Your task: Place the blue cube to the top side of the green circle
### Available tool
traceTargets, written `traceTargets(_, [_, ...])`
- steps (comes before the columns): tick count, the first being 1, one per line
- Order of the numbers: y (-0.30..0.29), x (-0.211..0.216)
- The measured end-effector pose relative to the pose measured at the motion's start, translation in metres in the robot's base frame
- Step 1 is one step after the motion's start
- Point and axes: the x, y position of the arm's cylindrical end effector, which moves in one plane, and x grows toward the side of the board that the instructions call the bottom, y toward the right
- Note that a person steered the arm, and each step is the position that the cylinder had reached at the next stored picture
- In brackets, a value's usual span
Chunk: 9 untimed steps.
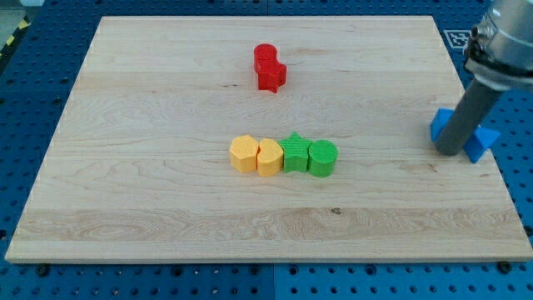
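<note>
The green circle (323, 157) lies at the right end of a row of blocks in the board's middle. Two blue blocks sit near the board's right edge: one (441, 123) left of my rod and one (481, 142) right of it; their shapes are partly hidden by the rod. My tip (449, 152) rests on the board between them, far to the right of the green circle.
The row holds a yellow hexagon-like block (244, 153), a yellow heart-like block (269, 157) and a green star (294, 152), touching side by side. Two red blocks (268, 67) stand together near the view's top centre. The board's right edge (487, 125) is close to the blue blocks.
</note>
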Motion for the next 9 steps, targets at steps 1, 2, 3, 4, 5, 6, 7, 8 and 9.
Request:
traceTargets(1, [0.000,-0.050])
traceTargets(2, [0.004,-0.045])
traceTargets(3, [0.041,-0.030])
traceTargets(4, [0.089,-0.060])
traceTargets(5, [0.086,-0.096])
traceTargets(6, [0.023,-0.096])
traceTargets(7, [-0.048,-0.084])
traceTargets(8, [-0.060,-0.084])
traceTargets(9, [-0.011,-0.084])
